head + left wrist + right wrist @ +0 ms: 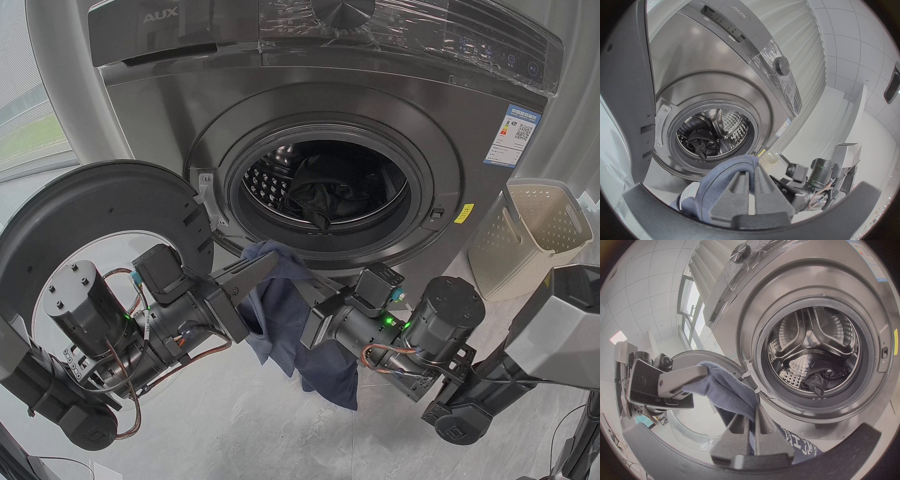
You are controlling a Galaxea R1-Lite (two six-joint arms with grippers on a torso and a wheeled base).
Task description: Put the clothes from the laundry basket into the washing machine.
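Left gripper (265, 264) is clamped shut on the top edge of a navy blue garment (284, 315). Right gripper (755, 416) is pinched shut on the same garment, near the left one. The cloth bridges between the two grippers and the rest hangs below them toward the grey floor (250, 425), with white print on the hanging part. Both grippers sit just in front of and below the open mouth of the washing machine (156, 119). A black garment (325, 190) lies in the drum (815, 333), beyond both grippers. The round door (94, 200) is swung open, on the left gripper's outer side. A beige laundry basket (531, 231) stands beside the machine, well apart from the right gripper on its outer side.
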